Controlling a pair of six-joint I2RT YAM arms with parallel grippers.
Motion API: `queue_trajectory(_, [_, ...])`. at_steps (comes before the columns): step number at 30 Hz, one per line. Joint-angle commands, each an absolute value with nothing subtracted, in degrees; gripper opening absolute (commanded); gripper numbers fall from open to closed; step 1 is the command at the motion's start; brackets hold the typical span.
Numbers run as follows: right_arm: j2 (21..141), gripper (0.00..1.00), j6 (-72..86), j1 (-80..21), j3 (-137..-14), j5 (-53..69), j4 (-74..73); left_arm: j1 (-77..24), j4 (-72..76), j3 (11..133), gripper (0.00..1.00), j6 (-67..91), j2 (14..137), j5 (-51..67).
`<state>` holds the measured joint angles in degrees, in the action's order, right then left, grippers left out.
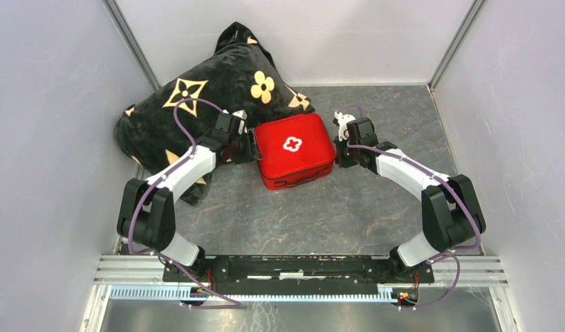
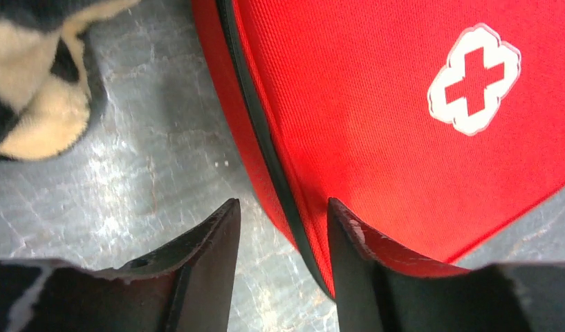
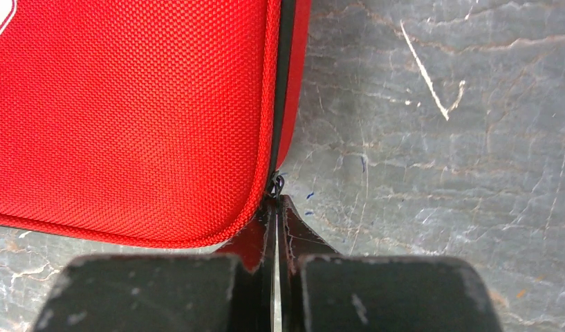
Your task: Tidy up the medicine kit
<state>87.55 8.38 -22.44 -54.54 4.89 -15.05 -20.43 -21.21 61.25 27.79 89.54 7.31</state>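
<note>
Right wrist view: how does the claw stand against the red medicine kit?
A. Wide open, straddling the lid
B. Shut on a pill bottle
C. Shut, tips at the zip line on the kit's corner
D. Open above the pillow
C: the right claw has its fingers pressed together, their tips against the black zip line at the corner of the closed medicine kit.

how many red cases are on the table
1. The medicine kit lies mid-table, closed, between the left gripper and right gripper, just right of the black pillow. The pillow could hide another.
</note>
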Motion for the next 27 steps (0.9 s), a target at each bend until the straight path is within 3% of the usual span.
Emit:
queue_trajectory(1, [89.0,0.00,4.9,-22.0,-59.0,5.6,-13.2,-20.8,-21.8,59.7,0.59,28.7,84.0,7.0])
queue_trajectory(6, [89.3,0.00,4.3,-22.0,-58.6,7.9,-13.8,-23.9,-22.1,63.0,0.65,23.2,80.7,3.4])
queue_trajectory(14, [89.3,0.00,3.7,-21.9,-57.9,10.3,-14.4,-44.8,-17.5,66.3,0.68,4.2,83.3,-8.7])
queue_trajectory(19, [89.3,0.00,3.6,-22.0,-57.3,10.9,-14.4,-45.5,-10.8,62.7,0.75,-3.7,83.3,-5.4])
queue_trajectory(27, [89.1,0.00,3.4,-21.9,-57.0,11.4,-14.5,-46.0,-10.6,65.6,0.76,-11.0,90.1,-4.8])
